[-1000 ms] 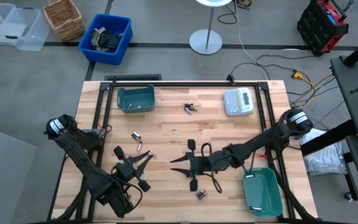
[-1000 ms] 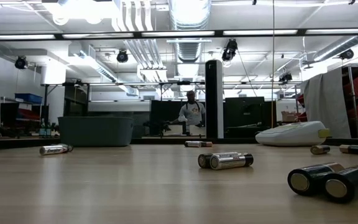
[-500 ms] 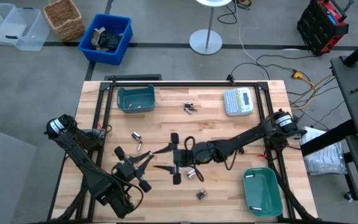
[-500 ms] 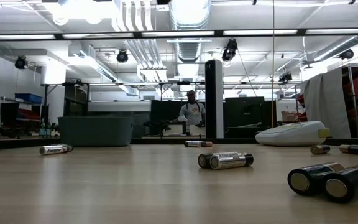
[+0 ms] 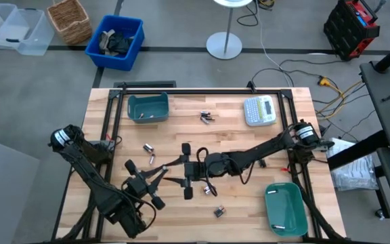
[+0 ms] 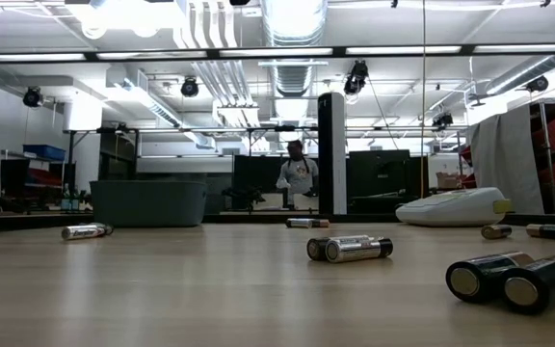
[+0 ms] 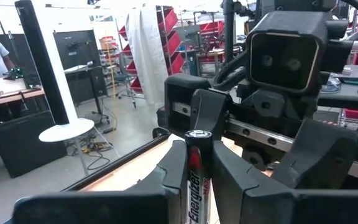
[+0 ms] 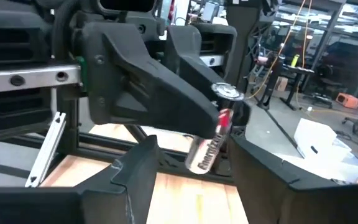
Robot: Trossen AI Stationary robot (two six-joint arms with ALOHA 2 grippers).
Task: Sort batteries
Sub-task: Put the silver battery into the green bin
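Battery held upright in the left tool, above the tabletop middle.
Right tool, fingers spread wide, faces it close by; other batteries lie scattered.

Mid-table is crowded: left gripper & right gripper meet nose to nose, no passage between them. Right arm lies diagonally across the right half, blocking a straight path from front to back there. Loose batteries near the back edge, more by the left arm and at front centre. Teal bin takes back-left corner, label maker back-right, second teal bin front-right. Bare wood between back bin and label maker, apart from that cluster.
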